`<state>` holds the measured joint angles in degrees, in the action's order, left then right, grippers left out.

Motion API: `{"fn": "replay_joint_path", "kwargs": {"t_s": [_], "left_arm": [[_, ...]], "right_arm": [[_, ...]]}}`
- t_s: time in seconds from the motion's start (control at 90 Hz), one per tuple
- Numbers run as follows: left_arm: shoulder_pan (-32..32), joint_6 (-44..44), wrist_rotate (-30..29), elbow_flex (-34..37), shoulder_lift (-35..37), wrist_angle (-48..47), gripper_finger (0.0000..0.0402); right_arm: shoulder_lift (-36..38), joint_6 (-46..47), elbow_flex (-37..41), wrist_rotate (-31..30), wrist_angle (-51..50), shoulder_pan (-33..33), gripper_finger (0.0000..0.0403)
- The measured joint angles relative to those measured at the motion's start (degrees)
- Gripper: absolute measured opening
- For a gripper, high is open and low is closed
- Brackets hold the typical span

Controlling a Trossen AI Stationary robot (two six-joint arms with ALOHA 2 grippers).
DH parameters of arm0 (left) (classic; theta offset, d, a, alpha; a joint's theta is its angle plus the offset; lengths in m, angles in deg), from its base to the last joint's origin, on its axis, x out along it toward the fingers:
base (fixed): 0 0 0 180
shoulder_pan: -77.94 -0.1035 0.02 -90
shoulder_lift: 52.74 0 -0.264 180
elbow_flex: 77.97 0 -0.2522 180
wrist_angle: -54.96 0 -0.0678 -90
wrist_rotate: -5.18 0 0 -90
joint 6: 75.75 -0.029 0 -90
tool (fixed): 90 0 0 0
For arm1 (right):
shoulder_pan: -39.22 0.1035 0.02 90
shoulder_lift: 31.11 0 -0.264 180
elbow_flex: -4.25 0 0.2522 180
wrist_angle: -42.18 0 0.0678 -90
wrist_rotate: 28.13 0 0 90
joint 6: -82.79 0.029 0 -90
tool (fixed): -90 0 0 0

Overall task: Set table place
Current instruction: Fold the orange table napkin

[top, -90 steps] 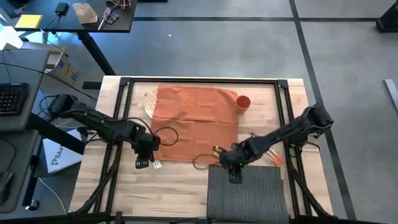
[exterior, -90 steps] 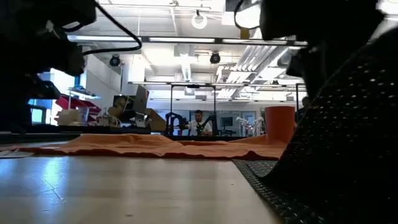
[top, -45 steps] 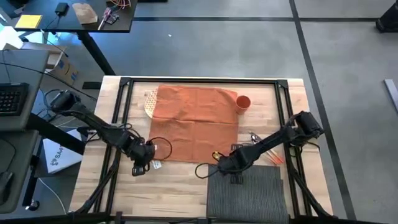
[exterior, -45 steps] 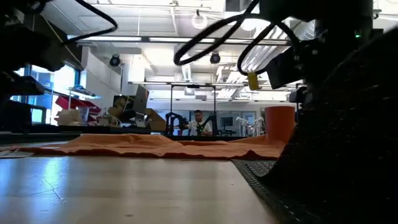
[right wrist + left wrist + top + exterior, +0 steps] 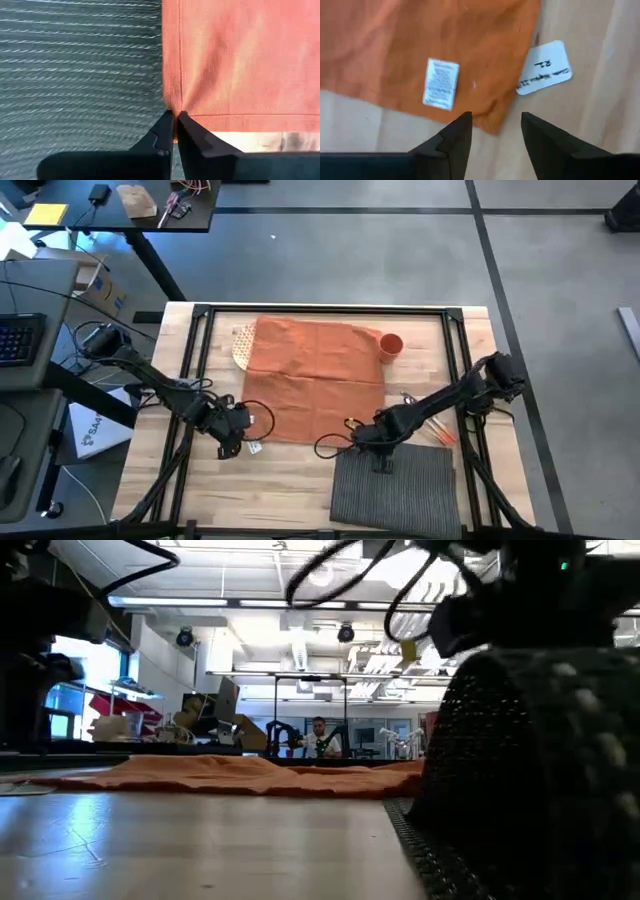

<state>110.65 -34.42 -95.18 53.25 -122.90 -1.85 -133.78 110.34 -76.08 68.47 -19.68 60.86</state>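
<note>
Light plank counter (image 5: pixel 290 480) carries the dark ribbed placemat (image 5: pixel 400 490) at its near edge, long axis running left to right, the orange cloth (image 5: pixel 310 375) just beyond it. Over that far edge sits the right claw (image 5: pixel 381 463), pinched on the cloth's hem (so the nearer arm). Off beside the cloth's other corner, the left claw (image 5: pixel 228 448) hangs narrowly parted, empty.
</note>
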Motion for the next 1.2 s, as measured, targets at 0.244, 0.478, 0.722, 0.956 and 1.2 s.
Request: {"fn": "replay_joint_path", "kwargs": {"t_s": [0.244,0.478,0.722,0.956,1.2], "left_arm": [[0.0,-2.6,3.3,3.9,-5.9,11.0,0.0159],[-0.1,1.5,5.5,3.0,-10.8,10.2,0.0096],[1.0,4.6,7.9,-4.0,-9.6,2.8,0.0003],[6.5,6.5,8.5,-17.5,-8.4,-9.4,0.0000],[11.8,11.3,14.6,-30.5,-8.3,-12.6,0.0000]], "right_arm": [[1.9,1.0,0.0,0.4,-0.1,-0.2,0.0000],[2.4,0.7,0.0,1.0,-0.2,-0.3,0.0000],[6.8,2.3,-0.1,3.6,-0.2,-0.3,0.0000],[10.0,3.5,-0.1,13.2,3.0,0.2,0.0000],[11.2,9.0,-0.1,27.6,10.4,2.7,0.0000]]}}
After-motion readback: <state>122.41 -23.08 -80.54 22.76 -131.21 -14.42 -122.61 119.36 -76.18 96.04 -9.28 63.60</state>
